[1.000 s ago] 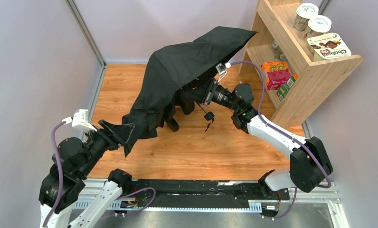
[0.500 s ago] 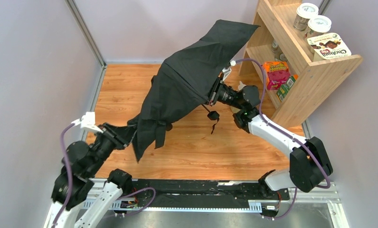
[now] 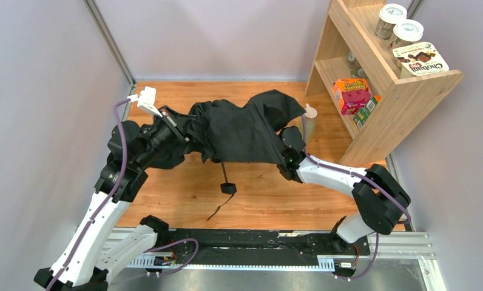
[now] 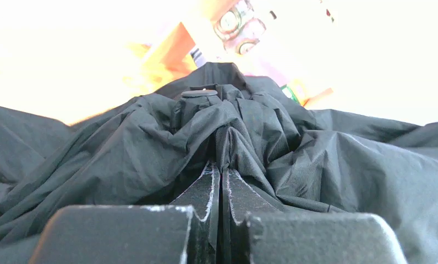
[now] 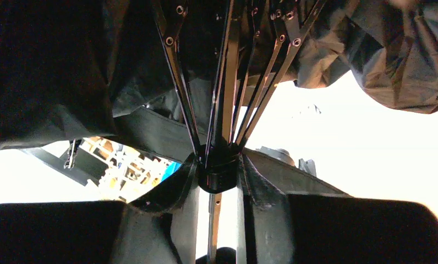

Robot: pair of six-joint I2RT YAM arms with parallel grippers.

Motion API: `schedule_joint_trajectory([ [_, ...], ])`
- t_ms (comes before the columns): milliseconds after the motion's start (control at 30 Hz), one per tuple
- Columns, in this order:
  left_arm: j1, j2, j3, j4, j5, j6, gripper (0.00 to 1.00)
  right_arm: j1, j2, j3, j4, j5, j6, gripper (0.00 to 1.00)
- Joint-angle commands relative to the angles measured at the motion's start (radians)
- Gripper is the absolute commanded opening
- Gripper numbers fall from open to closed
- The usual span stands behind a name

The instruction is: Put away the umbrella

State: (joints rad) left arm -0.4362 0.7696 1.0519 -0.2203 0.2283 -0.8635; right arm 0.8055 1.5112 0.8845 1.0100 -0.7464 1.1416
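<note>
Top external: umbrella (image 3: 245,130) slung between 2 end effectors, above mid-table (image 3: 251,194).
Left end effector (image 4: 219,181) is pinched fully closed on canopy fabric at the umbrella's left end; right end effector (image 5: 219,176) clamps narrow on the rib hub, ribs fanning away. Handle (image 3: 228,188) dangles below with its strap. Shelf (image 3: 403,91) stands near on the right, wall near on the left; bare table toward the arm bases.

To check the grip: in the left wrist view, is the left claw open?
No, the left claw is closed, its two fingers pressed together on a fold of the umbrella fabric.
</note>
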Motion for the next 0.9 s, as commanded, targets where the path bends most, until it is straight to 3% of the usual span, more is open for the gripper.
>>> schedule_joint_trajectory([
  [0,-0.007,0.002,0.013,0.023,0.101,0.027,0.00,0.020,-0.009,-0.012,0.099,-0.027,-0.109,0.00],
  [100,-0.007,-0.038,-0.027,0.039,0.176,0.027,0.03,0.011,0.017,-0.015,0.149,-0.056,-0.137,0.00],
  [167,-0.009,-0.079,-0.032,-0.019,0.186,0.061,0.14,-0.009,0.035,-0.038,0.267,-0.056,-0.120,0.00],
  [267,-0.007,-0.162,-0.026,-0.144,0.135,0.115,0.44,-0.052,0.088,-0.044,0.460,-0.080,-0.054,0.00],
  [400,-0.009,-0.312,-0.043,-0.295,0.063,0.147,0.64,-0.068,0.136,0.008,0.516,-0.198,-0.051,0.00],
  [567,-0.007,-0.406,-0.041,-0.370,-0.079,0.110,0.68,-0.072,0.129,0.037,0.492,-0.251,-0.069,0.00],
  [733,-0.007,-0.522,-0.061,-0.404,-0.317,0.055,0.69,-0.077,0.136,0.048,0.515,-0.269,-0.043,0.00],
  [867,-0.009,-0.498,-0.015,-0.425,-0.342,0.044,0.69,-0.077,0.119,0.056,0.503,-0.350,-0.062,0.00],
])
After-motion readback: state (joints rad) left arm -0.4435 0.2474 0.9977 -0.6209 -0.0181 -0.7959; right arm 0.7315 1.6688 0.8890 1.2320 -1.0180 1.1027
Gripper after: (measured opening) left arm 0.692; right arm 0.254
